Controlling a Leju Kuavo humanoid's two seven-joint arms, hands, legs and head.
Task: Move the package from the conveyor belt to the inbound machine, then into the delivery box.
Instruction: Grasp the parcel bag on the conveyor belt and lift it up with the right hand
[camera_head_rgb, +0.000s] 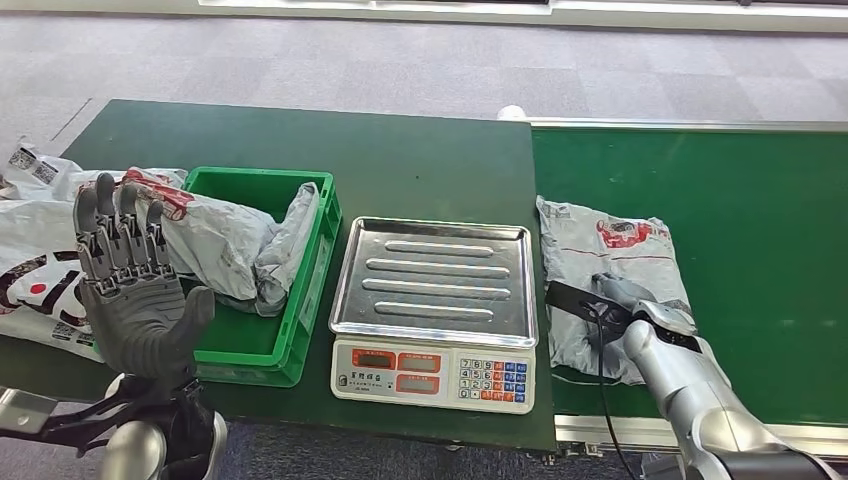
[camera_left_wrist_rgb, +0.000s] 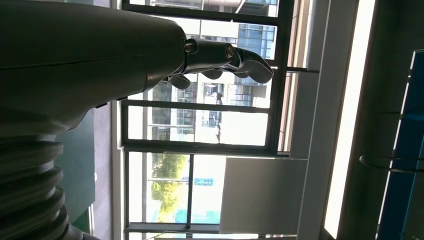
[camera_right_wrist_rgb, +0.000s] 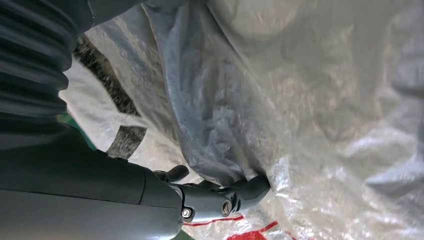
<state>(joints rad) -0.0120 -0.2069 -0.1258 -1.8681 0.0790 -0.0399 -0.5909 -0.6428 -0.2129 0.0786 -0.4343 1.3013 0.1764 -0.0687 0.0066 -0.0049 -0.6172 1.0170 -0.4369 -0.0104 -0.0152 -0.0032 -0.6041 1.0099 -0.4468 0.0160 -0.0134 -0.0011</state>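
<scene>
Head view, package: a grey plastic package (camera_head_rgb: 612, 275) with red print lies flat on the green conveyor belt (camera_head_rgb: 760, 260), just right of the scale.
Head view, right hand: the right hand (camera_head_rgb: 618, 300) rests on the near part of the package; how its fingers lie cannot be told from here.
Head view, left hand: the left hand (camera_head_rgb: 128, 285) is raised, back toward the camera, fingers straight and apart, holding nothing.
Head view, scale: an electronic scale (camera_head_rgb: 434, 295) with a bare steel pan sits on the dark green worktop (camera_head_rgb: 400, 160), between the crate and the belt.
Head view, crate: a green crate (camera_head_rgb: 270, 270) holds a crumpled grey bag (camera_head_rgb: 240, 245); more grey and white bags (camera_head_rgb: 30, 240) lie on the worktop beyond the left hand.
Left wrist view, left hand: the dark fingers (camera_left_wrist_rgb: 220, 55) stand out against bright windows (camera_left_wrist_rgb: 200, 130), with nothing between them.
Right wrist view, right hand: the thumb (camera_right_wrist_rgb: 235, 195) and the fingers pinch a fold of the grey wrapping of the package (camera_right_wrist_rgb: 300, 100), so this hand has hold of it.
</scene>
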